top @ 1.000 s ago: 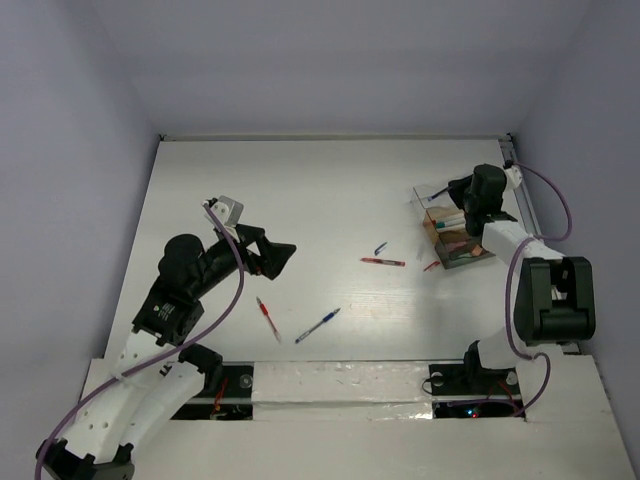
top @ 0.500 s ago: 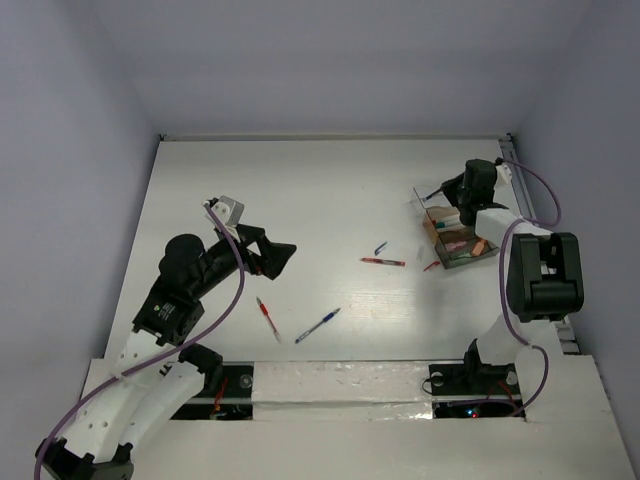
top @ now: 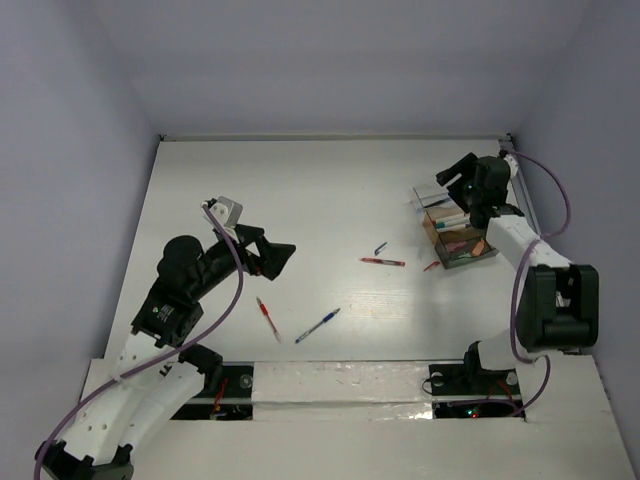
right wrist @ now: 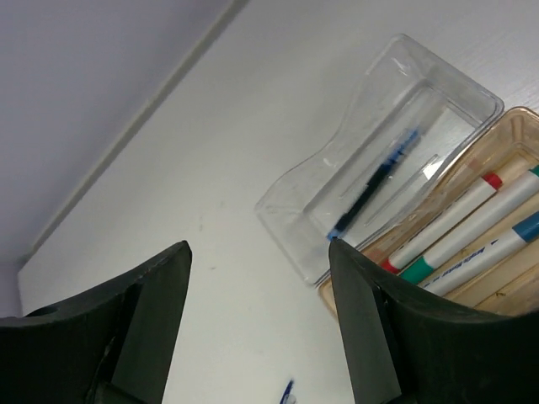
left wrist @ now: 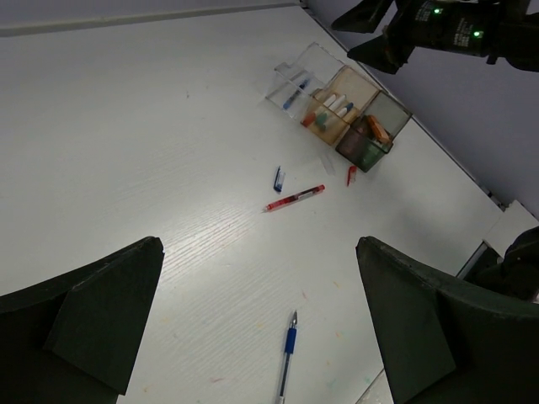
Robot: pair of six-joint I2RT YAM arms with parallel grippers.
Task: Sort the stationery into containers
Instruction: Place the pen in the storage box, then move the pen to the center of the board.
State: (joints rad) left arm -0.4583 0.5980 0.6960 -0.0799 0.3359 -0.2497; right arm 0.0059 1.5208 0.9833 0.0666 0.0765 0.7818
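Nearest us on the table (top: 300, 190) lie two loose pens, close together. The blue pen (top: 318, 325) has its long axis running near-left to far-right. Just left of it, the near red pen (top: 266, 319) slants far-left to near-right. The left gripper (left wrist: 258, 252) hangs just beyond them, above the surface, jaws spread full and nothing between them. We judge both pens to be the left arm's work, since the right arm is well apart from them.

At mid-table is the middle red pen (left wrist: 295, 199), its axis almost straight left-right. A blue scrap (left wrist: 277, 178) lies just beyond it. A red scrap (left wrist: 351, 174) lies to its right, just beside the near-left corner of the box.

At far right stands the organiser box (right wrist: 290, 220). Its clear end compartment, the farthest, holds a boxed blue pen (right wrist: 375, 181) lying lengthwise. The brown-tinted compartment next to it holds white-bodied pens (right wrist: 446, 220) side by side, roughly parallel. An orange piece (left wrist: 378, 130) sits in the darker near compartment.

The right gripper (right wrist: 259, 252) hovers over the box's far end, jaws wide apart and empty.

The next move turns on this: from the right gripper, the closest loose stationery lies near and left, the red scrap first, then the middle red pen. That pen lies about midway between the two grippers. Its left-right axis would, we think, want the jaws closing near-to-far across it.
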